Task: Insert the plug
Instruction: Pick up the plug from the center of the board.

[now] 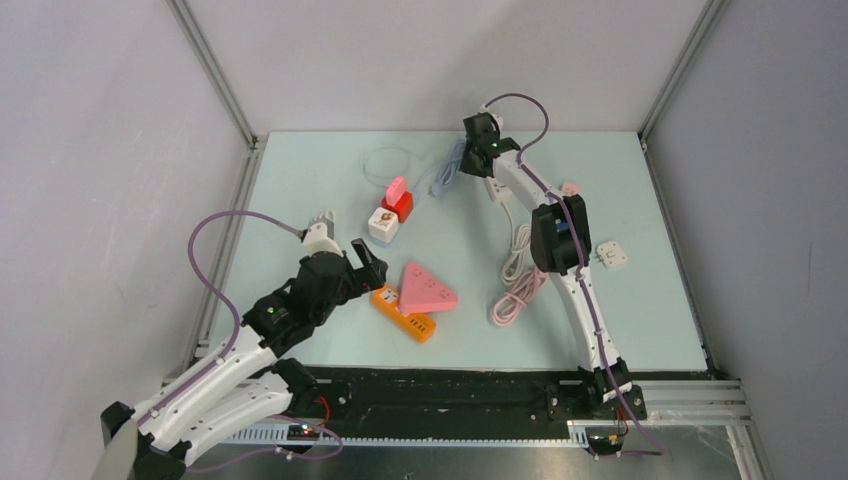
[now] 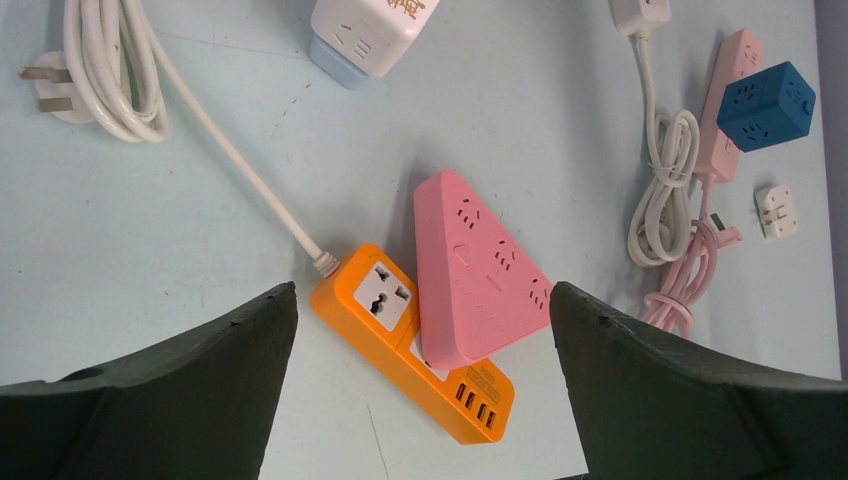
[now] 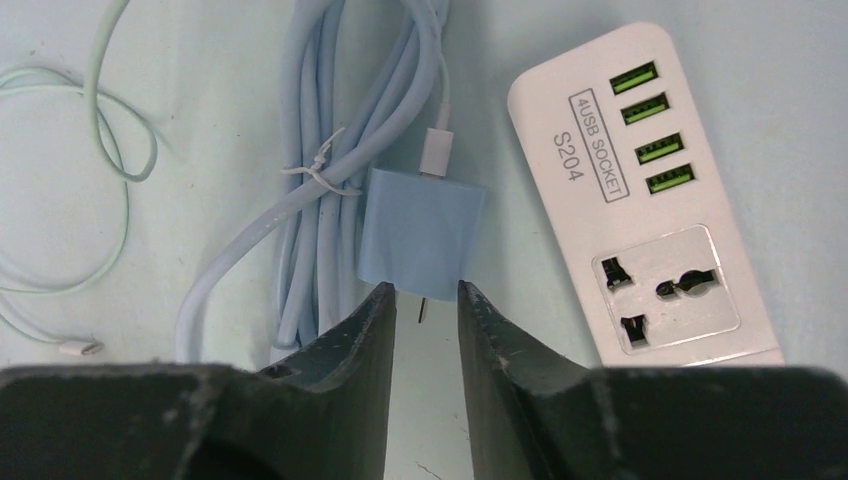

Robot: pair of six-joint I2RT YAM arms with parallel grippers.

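Note:
The plug [image 3: 420,225] is a pale blue square adapter lying flat on the table, with a white USB lead in its far edge and one metal prong pointing at me. It rests against a coil of light blue cable [image 3: 320,150]. To its right lies a white power strip [image 3: 640,200] with several green USB ports and a universal socket. My right gripper [image 3: 427,288] [image 1: 487,135] hovers at the plug's near edge, its jaws a narrow gap apart with the prong showing between them. My left gripper [image 2: 423,290] [image 1: 365,255] stands wide open above an orange power strip [image 2: 400,330].
A pink triangular strip [image 2: 475,270] overlaps the orange one. A white-and-blue cube socket [image 2: 370,30], a dark blue cube [image 2: 765,105], a small white adapter [image 1: 611,255] and white and pink cable coils [image 1: 515,290] lie around. A thin green cable [image 3: 100,120] curls left of the plug.

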